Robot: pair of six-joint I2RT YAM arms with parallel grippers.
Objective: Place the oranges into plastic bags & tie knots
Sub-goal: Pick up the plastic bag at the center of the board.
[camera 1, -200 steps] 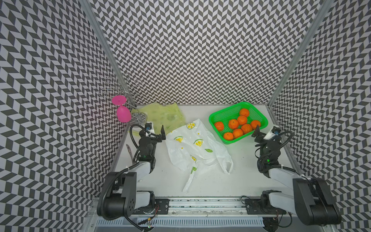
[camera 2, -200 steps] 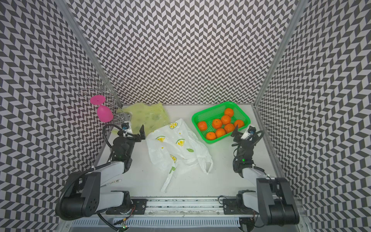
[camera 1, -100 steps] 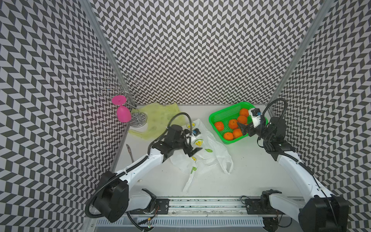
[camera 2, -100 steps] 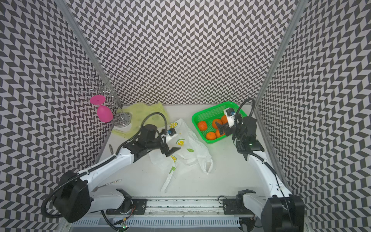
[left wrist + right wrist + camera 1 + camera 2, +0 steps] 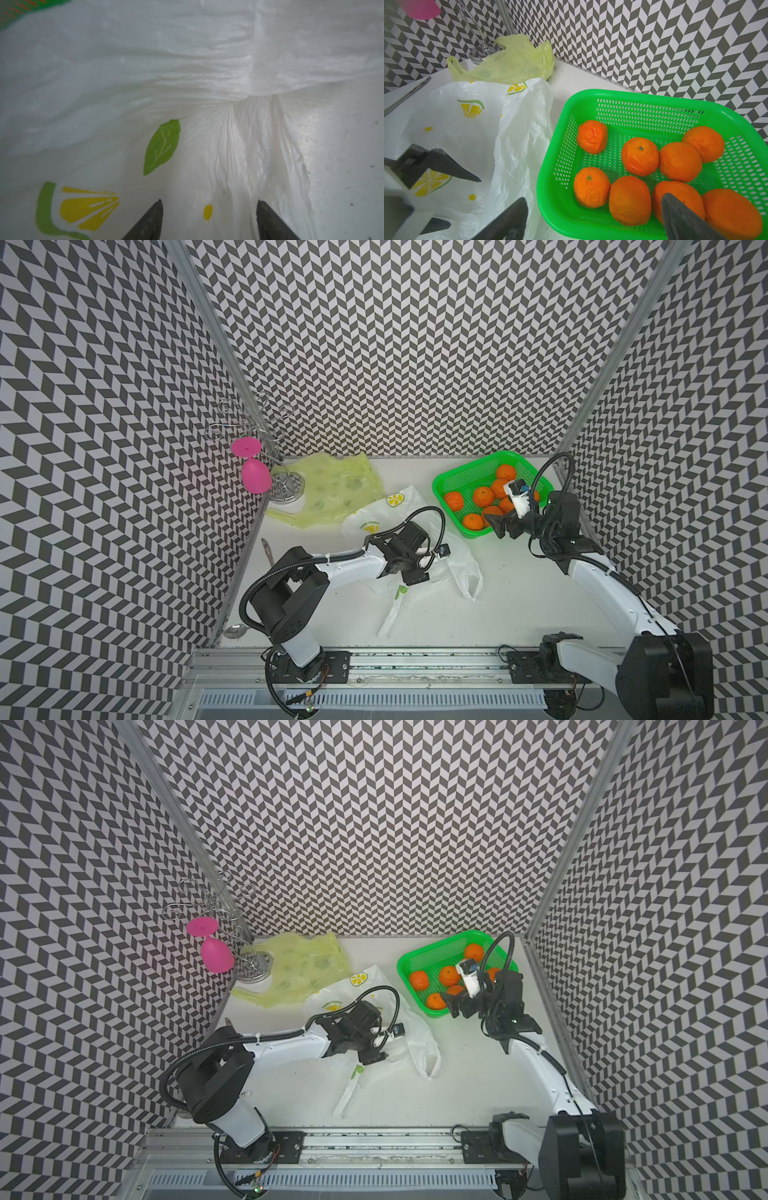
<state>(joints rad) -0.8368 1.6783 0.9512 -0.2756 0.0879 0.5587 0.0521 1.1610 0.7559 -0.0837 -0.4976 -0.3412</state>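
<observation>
Left wrist view shows the left jaws apart over the white bag [image 5: 207, 83] lying on the worktop [image 5: 342, 145], probably to pinch its mouth open, while the right jaws, spread wide and empty, hover over the oranges [image 5: 639, 155] in the far-right basket [image 5: 654, 96].

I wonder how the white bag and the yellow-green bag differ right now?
Print: the white bag carries lemon slices and green leaves; the yellow-green bag shows only faint darker blotches.
Place: the white bag lies mid-table beside the green basket; the yellow-green bag lies at the back by the glass stand.
Contact: the left gripper is down on the white bag, jaws apart; no gripper touches the yellow-green bag.
Both lie flat, unknotted.
</observation>
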